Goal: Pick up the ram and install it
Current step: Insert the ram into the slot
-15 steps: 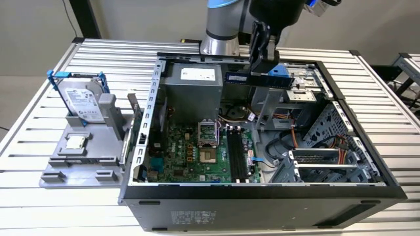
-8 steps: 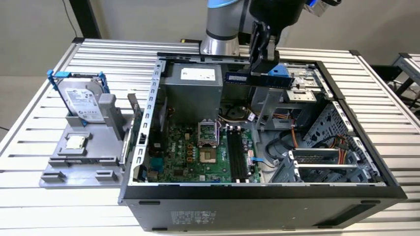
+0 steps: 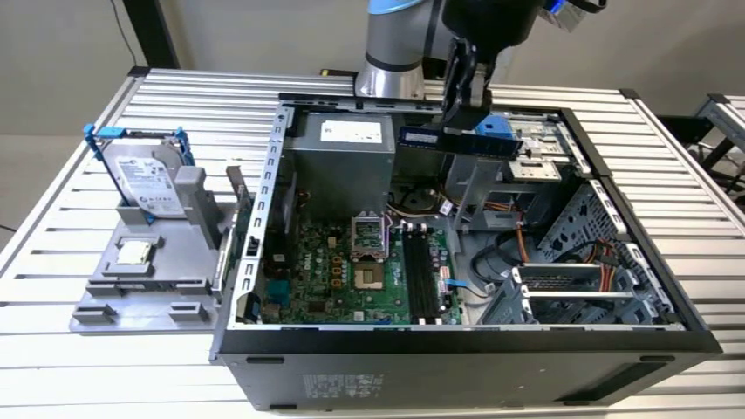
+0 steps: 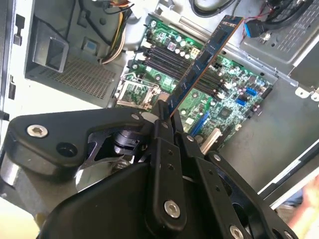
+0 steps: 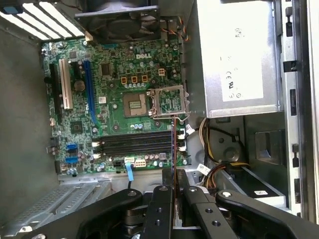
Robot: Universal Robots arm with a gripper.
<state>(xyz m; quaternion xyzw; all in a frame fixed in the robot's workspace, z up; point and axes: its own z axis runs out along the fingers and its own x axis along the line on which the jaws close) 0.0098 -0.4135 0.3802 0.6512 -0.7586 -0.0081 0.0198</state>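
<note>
My gripper [image 3: 462,122] is shut on the ram [image 3: 460,140], a long narrow stick with dark chips, and holds it level in the air above the open computer case [image 3: 466,336]. In the second wrist view the ram [image 4: 204,57] sticks out from between the fingers [image 4: 162,124] over the green motherboard [image 4: 229,104]. In the first wrist view the ram [image 5: 173,144] is seen edge-on, crossing above the black memory slots [image 5: 134,144] beside the CPU socket [image 5: 167,102]. The slots [image 3: 425,271] lie well below the stick.
A silver hard drive in a blue frame [image 3: 149,179] stands on a grey fixture [image 3: 146,288] at the exterior view's left, with a small square chip [image 3: 136,253] in front of it. Inside the case are the power supply [image 3: 344,153], cable bundles [image 3: 518,253] and a drive cage [image 3: 570,292].
</note>
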